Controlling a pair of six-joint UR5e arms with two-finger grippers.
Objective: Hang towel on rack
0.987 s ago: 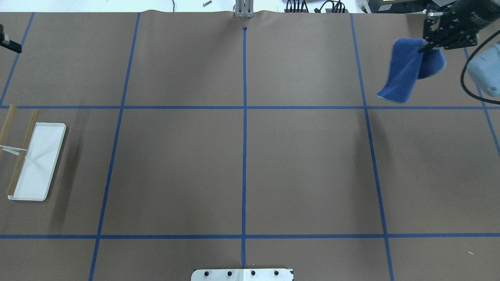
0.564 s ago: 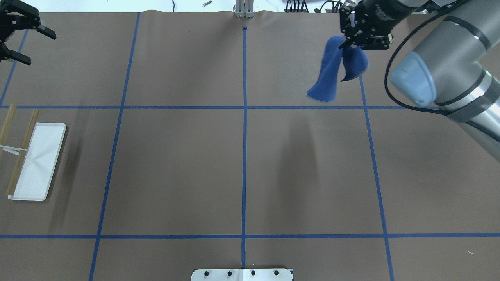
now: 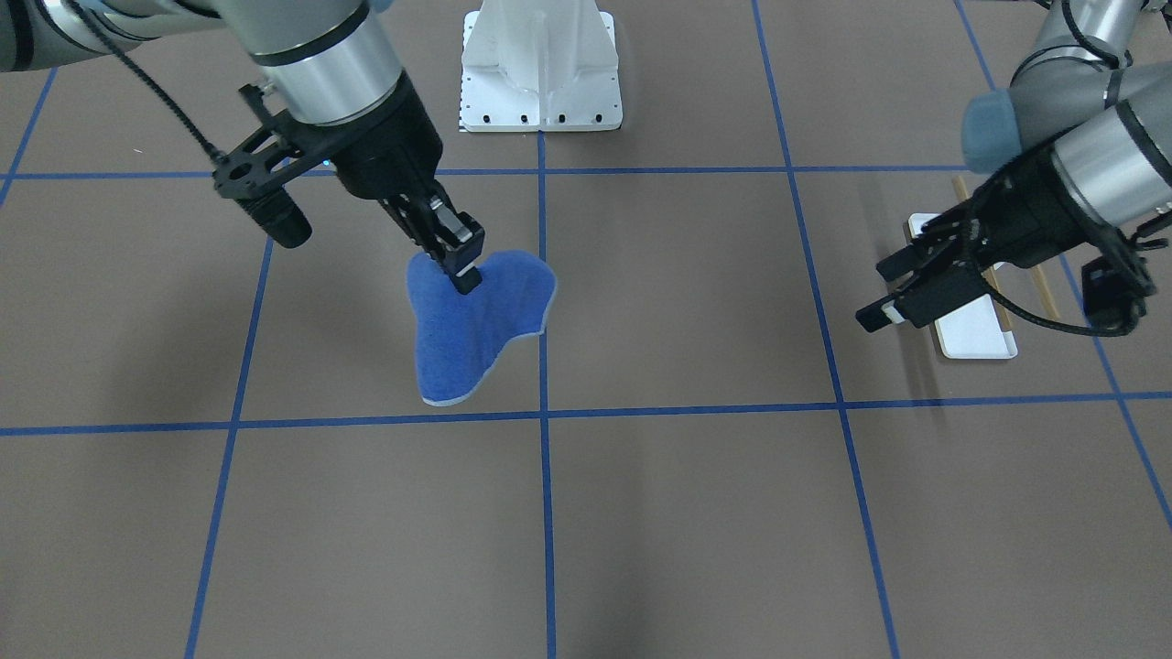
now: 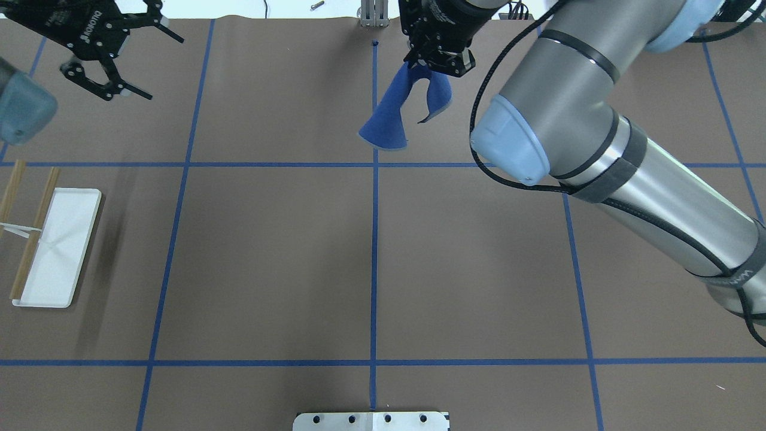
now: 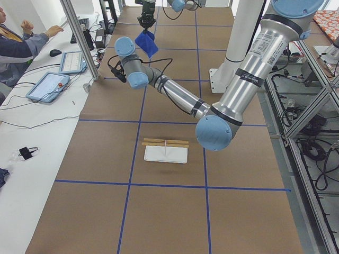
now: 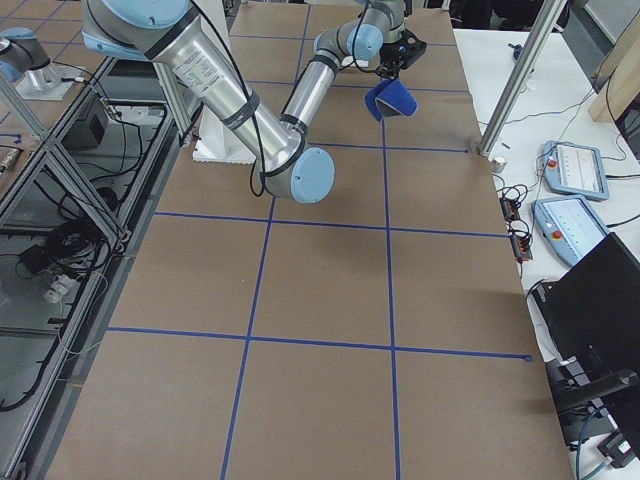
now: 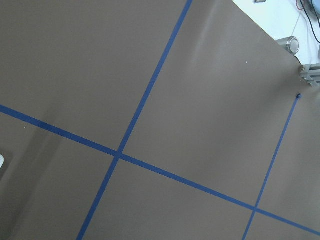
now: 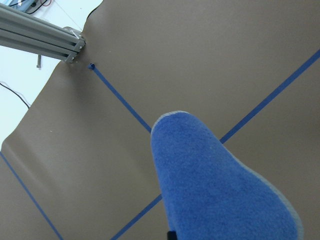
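Note:
My right gripper (image 4: 422,63) is shut on the top of the blue towel (image 4: 388,123), which hangs folded above the table at the far middle, just right of the centre tape line. The towel also shows in the front view (image 3: 476,334) under the right gripper (image 3: 464,272), and it covers the lower middle of the right wrist view (image 8: 215,185). The rack (image 4: 57,248), a white tray with two wood rods (image 4: 35,230), stands at the table's left edge. My left gripper (image 4: 163,67) is open and empty at the far left, beyond the rack. In the front view the left gripper (image 3: 879,295) partly hides the rack (image 3: 978,337).
The white robot pedestal (image 3: 540,64) is at the near middle edge. A metal post (image 4: 372,15) stands at the far edge by the centre line. Blue tape lines (image 4: 374,251) divide the brown table. Tablets and an operator (image 5: 16,42) are beyond the far edge.
My right gripper has carried the towel leftward from the far right corner to near the centre line. My left gripper has come in from the left edge, moving right, still open.

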